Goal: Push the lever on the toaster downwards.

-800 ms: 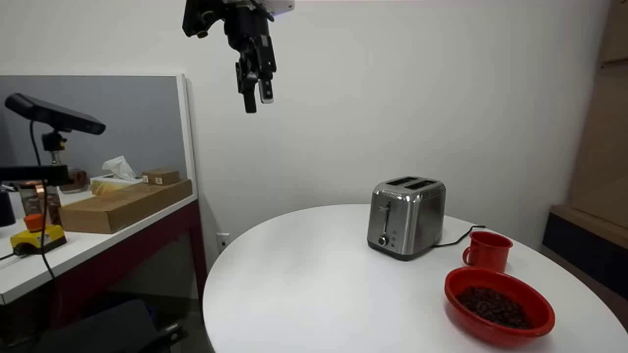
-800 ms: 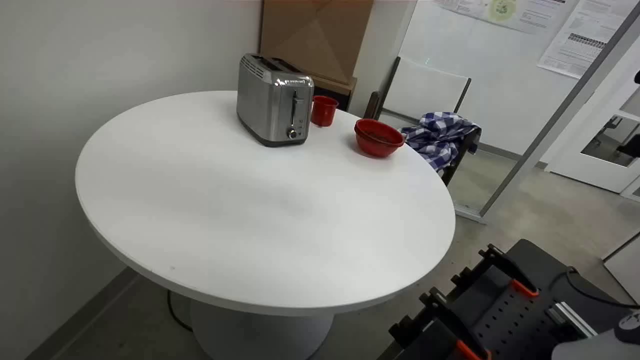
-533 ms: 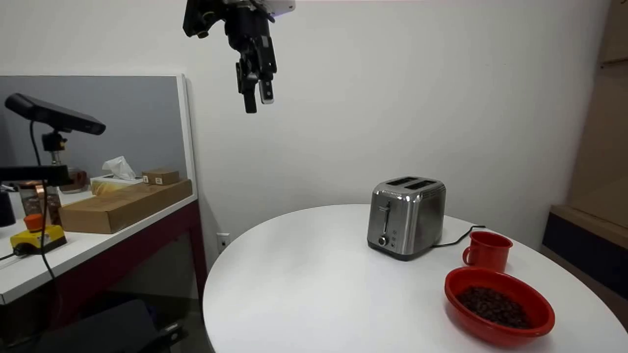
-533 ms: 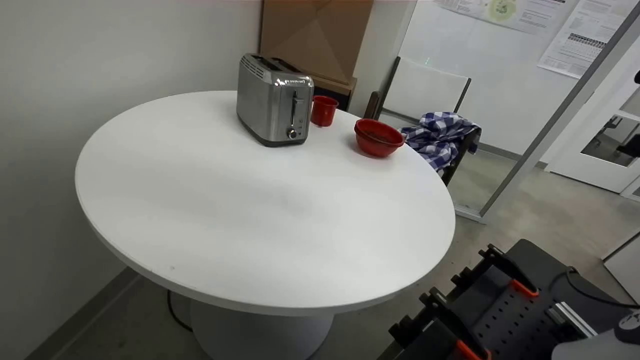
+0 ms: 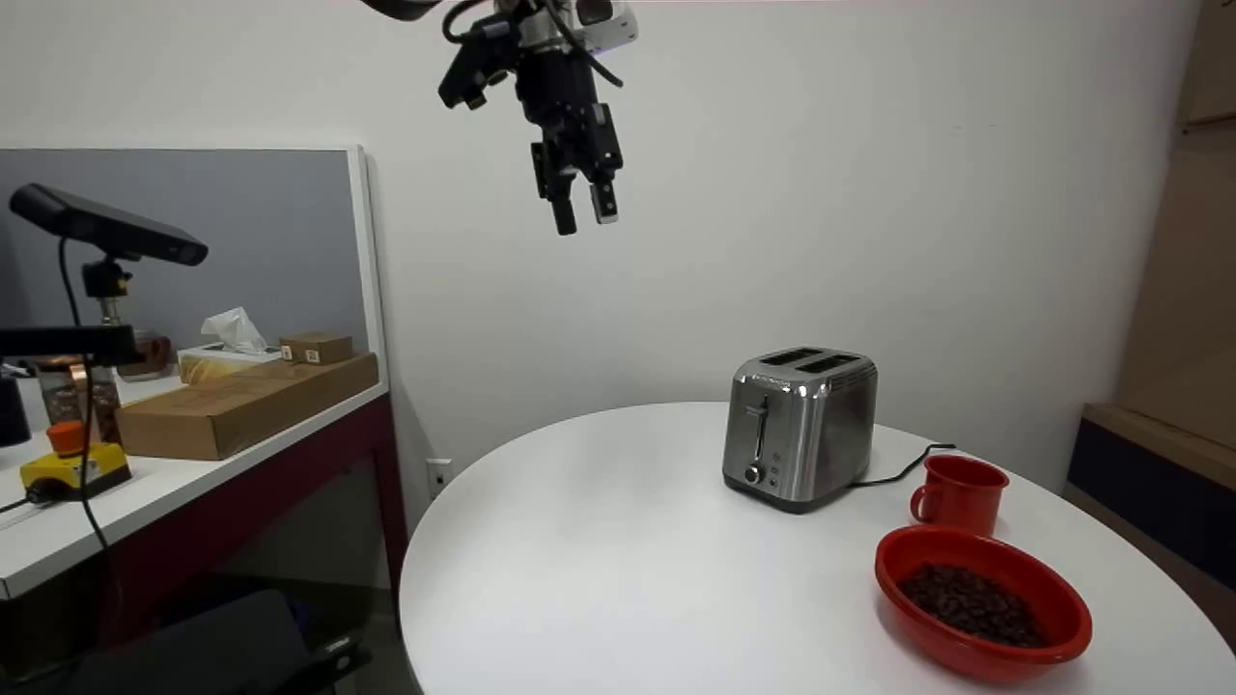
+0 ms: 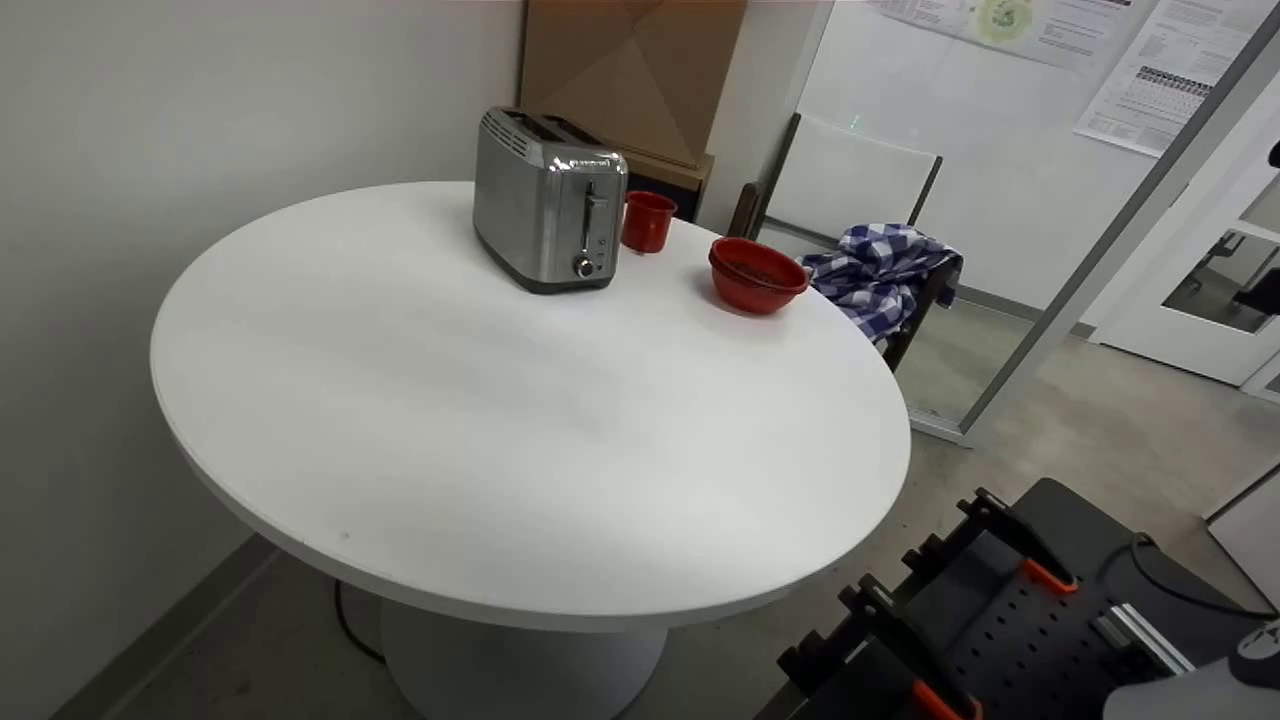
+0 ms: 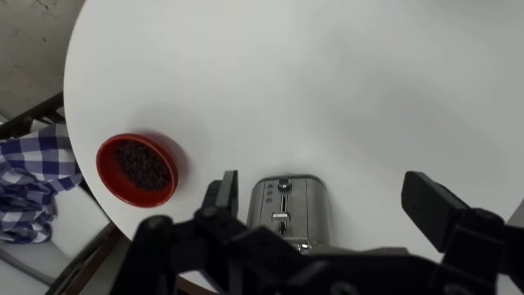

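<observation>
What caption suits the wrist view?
Silver toaster with lever, framed by open end effector; red bowl of beans at left.

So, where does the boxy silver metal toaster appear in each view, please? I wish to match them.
In an exterior view: silver toaster, right of centre.
In an exterior view: silver toaster, upper half, just left of centre.
In the wrist view: silver toaster, lower middle, partly hidden by the black end effector.
Shared landmark: round red bowl, right of the toaster in both exterior views, left in the wrist view.
</observation>
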Controlling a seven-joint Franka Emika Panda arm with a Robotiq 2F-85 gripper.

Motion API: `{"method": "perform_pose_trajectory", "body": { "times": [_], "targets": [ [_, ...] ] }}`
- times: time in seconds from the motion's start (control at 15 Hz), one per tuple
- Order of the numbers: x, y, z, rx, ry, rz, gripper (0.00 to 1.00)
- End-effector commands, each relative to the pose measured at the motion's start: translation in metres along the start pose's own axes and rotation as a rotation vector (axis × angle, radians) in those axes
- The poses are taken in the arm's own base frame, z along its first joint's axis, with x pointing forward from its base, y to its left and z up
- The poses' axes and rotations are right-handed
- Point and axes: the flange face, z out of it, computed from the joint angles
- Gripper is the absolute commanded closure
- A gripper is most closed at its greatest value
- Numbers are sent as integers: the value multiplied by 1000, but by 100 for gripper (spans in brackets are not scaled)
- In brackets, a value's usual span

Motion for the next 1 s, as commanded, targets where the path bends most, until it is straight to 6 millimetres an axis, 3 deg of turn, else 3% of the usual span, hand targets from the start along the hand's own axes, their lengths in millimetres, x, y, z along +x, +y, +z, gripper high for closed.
{"method": "perform_pose_trajectory", "body": {
  "times": [0.0, 0.53, 0.6, 0.73, 0.93],
  "targets": [
    [48, -8, 23, -11, 72, -8, 0],
    [129, 6, 83, -42, 168, -42, 0],
    [137, 6, 92, -34, 170, -30, 25],
    [150, 6, 104, -26, 174, -15, 33],
    [168, 3, 121, -19, 195, 3, 58]
  ]
}}
